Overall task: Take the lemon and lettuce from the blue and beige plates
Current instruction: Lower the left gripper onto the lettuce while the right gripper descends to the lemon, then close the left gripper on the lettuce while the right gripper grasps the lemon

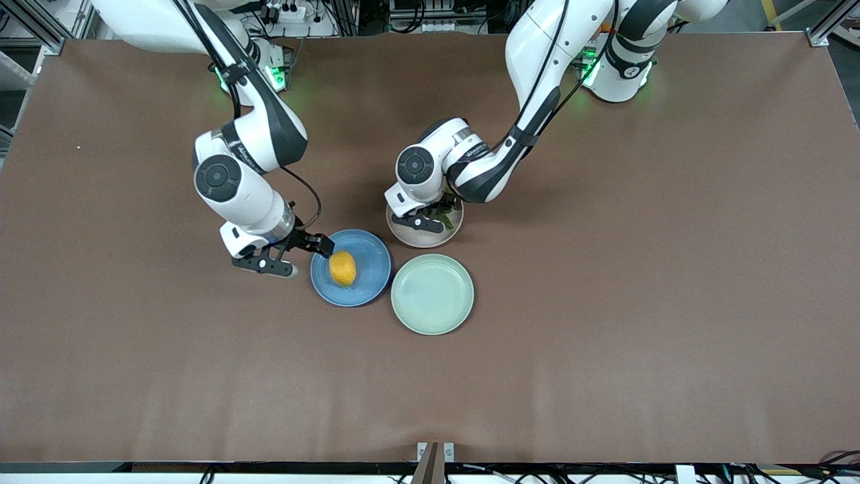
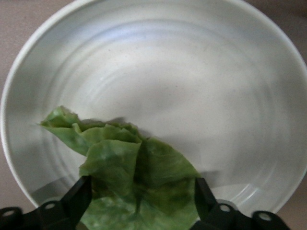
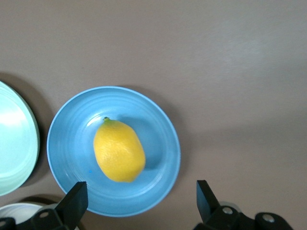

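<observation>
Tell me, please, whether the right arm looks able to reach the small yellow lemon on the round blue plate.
Probably yes: the right gripper hangs open at the blue plate's rim, and nothing covers the lemon.

- Front view: high across the table, facing both robot bases, covers everything.
- Left wrist view: looks straight down, very close on the beige plate.
- Right wrist view: higher, looking down on the blue plate; both plates shared with front.
</observation>
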Action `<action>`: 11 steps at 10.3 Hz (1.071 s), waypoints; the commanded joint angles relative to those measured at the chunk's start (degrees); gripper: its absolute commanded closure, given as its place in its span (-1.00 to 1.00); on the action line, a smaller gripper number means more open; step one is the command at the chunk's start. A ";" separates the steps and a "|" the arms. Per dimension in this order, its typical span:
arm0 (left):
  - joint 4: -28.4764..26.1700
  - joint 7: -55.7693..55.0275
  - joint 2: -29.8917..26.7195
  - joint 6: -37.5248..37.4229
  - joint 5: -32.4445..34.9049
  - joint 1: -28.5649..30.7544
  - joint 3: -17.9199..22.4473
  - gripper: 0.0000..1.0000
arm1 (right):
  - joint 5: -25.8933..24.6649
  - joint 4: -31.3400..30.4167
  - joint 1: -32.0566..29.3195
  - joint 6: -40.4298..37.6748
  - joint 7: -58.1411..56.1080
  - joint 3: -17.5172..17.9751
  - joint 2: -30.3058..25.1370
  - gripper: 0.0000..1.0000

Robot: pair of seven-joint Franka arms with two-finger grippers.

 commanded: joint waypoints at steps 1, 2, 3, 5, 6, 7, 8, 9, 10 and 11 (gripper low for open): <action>1.01 -1.60 0.38 0.56 1.75 -0.37 0.65 0.59 | -0.78 0.66 1.62 3.35 3.23 0.13 3.13 -1.00; 1.01 -1.60 0.38 0.47 1.75 -0.19 0.65 1.00 | -0.87 0.84 2.50 4.06 3.41 0.13 4.27 -1.00; 1.01 -1.52 0.20 0.47 1.75 0.07 0.65 1.00 | -1.31 0.93 3.11 5.54 3.93 0.04 5.42 -1.00; 1.01 -1.16 -0.23 0.47 1.84 0.60 0.65 1.00 | -5.16 1.10 3.38 8.54 7.70 0.04 8.05 -1.00; 1.01 -1.34 -0.67 0.21 1.84 0.60 0.65 1.00 | -6.92 1.63 3.56 8.72 8.85 0.04 9.28 -1.00; 1.01 -1.43 -1.37 -0.23 1.84 1.04 0.65 1.00 | -8.16 2.15 3.73 8.72 9.99 0.04 10.34 -1.00; 1.01 -1.69 -1.90 -0.84 1.58 1.21 0.65 1.00 | -8.52 2.59 4.00 8.72 10.52 0.04 11.05 -1.00; 1.01 -1.78 -2.86 -1.11 1.31 1.65 0.65 1.00 | -8.69 2.77 4.52 8.98 11.05 0.04 11.49 -1.00; 1.10 -1.78 -3.92 -2.41 1.22 2.35 0.65 1.00 | -9.22 3.03 4.61 9.16 11.75 -0.05 12.19 -1.00; 1.10 -1.78 -5.32 -3.04 1.22 3.40 0.65 1.00 | -10.44 3.47 4.79 9.51 12.98 -0.05 12.89 -1.00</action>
